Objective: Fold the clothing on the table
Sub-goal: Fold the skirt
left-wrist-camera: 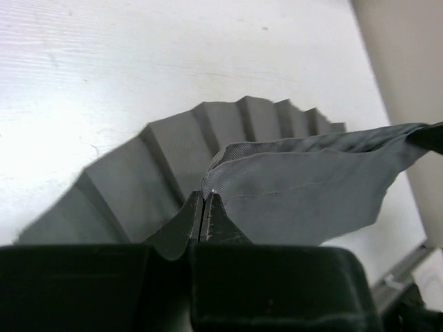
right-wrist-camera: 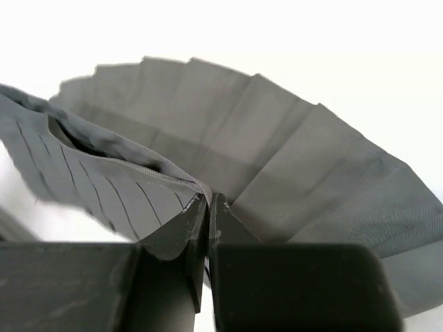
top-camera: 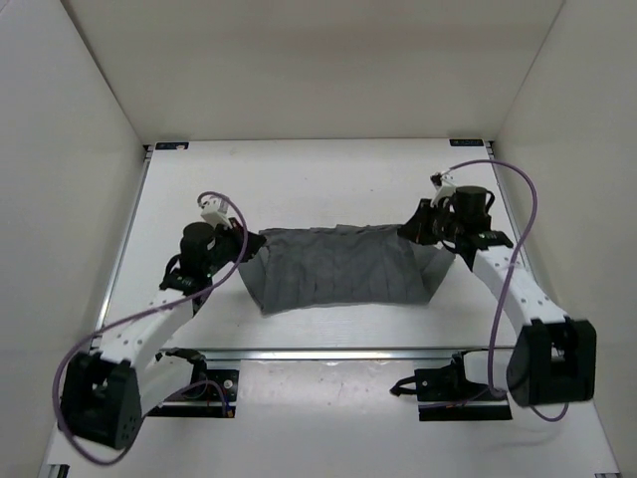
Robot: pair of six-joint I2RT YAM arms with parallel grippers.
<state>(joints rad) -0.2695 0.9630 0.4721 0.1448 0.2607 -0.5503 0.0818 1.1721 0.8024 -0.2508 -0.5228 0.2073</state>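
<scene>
white table (top-camera: 318, 179), pale walls (top-camera: 60, 100) around, grey clothing (top-camera: 338, 267) midway.

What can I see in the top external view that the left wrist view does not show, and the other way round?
Only the top external view shows the full skirt, spanning from the left gripper at one end to the right gripper at the other. Only the left wrist view shows the left jaws pressed shut on a thin cloth edge, with that layer raised above fanned pleats lying on the table. Both show the grey skirt, the white table and the left gripper.
</scene>
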